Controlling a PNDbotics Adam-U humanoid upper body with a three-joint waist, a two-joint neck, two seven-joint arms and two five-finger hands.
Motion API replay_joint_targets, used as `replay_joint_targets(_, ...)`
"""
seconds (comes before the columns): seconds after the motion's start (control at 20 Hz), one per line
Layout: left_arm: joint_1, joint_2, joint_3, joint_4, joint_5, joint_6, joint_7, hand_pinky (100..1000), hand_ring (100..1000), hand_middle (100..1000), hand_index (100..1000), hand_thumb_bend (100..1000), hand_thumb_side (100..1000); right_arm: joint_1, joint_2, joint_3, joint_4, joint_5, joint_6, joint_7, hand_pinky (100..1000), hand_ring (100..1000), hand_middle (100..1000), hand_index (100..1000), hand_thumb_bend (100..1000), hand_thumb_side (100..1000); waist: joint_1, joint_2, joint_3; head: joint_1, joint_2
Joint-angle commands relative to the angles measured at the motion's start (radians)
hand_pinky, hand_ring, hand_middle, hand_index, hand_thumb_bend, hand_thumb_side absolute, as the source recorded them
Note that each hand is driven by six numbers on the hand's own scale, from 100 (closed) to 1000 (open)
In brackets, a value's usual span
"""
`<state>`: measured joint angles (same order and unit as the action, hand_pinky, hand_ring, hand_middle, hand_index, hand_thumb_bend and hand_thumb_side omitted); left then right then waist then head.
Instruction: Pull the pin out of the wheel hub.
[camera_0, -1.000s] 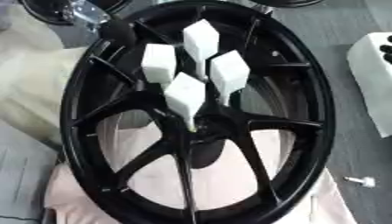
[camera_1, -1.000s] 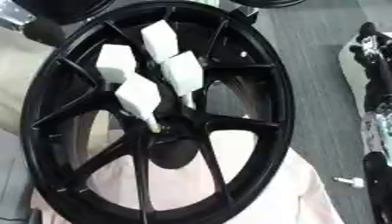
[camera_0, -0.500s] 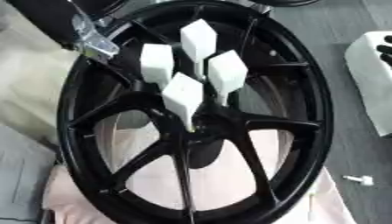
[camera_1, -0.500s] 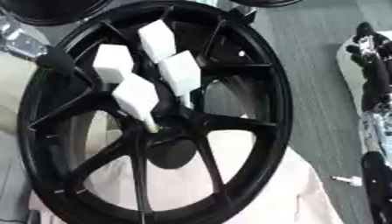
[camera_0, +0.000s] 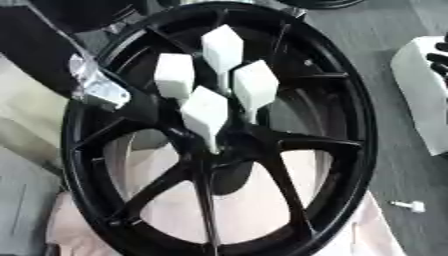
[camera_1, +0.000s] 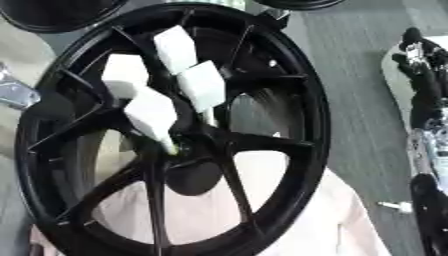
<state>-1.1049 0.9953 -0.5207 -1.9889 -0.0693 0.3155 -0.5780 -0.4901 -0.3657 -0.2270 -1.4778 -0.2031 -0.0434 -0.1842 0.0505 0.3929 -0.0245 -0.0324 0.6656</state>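
The wheel (camera_0: 219, 135) is lying on a pink cloth (camera_0: 262, 200), its hub holding four white-capped pins (camera_0: 206, 112). The left robot hand (camera_0: 96, 90) is reaching over the left rim; I cannot tell its fingers' state.

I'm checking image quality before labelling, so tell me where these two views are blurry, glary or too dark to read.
Left eye view: the black wheel reads as near-solid dark with soft spoke edges; the four white-headed pins are bright with little surface detail; the silver joint of the left arm at the rim glints. Right eye view: equally soft overall; the right arm at the right edge is dark and smeared, its hand unreadable.
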Motion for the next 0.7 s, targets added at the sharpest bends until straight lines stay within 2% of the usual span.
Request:
replay_joint_targets(0.05,-0.004,0.036,0.014,-0.011,-0.031,-0.012,0.013,781,738,762,845,750,450,-0.013,-0.026,-0.001,-0.028,0.008,0.002,0.001,884,755,715,753,361,582,-0.004,-0.018,-0.001,0.003,-0.008)
replay_joint_targets(0.2,0.001,0.036,0.012,-0.011,-0.05,-0.022,0.019,781,738,762,845,750,450,-0.013,-0.025,-0.001,-0.028,0.009,0.002,0.002,884,755,715,753,361,582,-0.004,-0.018,-0.002,0.004,-0.008)
replay_joint_targets(0.25,0.002,0.034,0.014,-0.011,-0.053,-0.022,0.021,783,746,771,848,711,425,-0.013,-0.025,0.0,-0.028,0.009,0.002,0.002,884,755,715,753,360,583,-0.005,-0.018,-0.002,0.005,-0.009)
replay_joint_targets(0.35,0.008,0.021,0.01,-0.001,-0.075,-0.016,0.039,780,742,767,841,697,420,-0.014,-0.022,0.002,-0.027,0.01,0.003,0.003,884,755,716,753,359,584,-0.009,-0.019,-0.002,0.008,-0.014)
replay_joint_targets(0.7,0.015,-0.037,-0.039,0.096,-0.161,-0.025,0.07,768,722,736,808,614,405,-0.016,-0.017,0.007,-0.027,0.017,0.006,0.007,884,756,716,753,360,584,-0.014,-0.019,-0.004,0.012,-0.023)
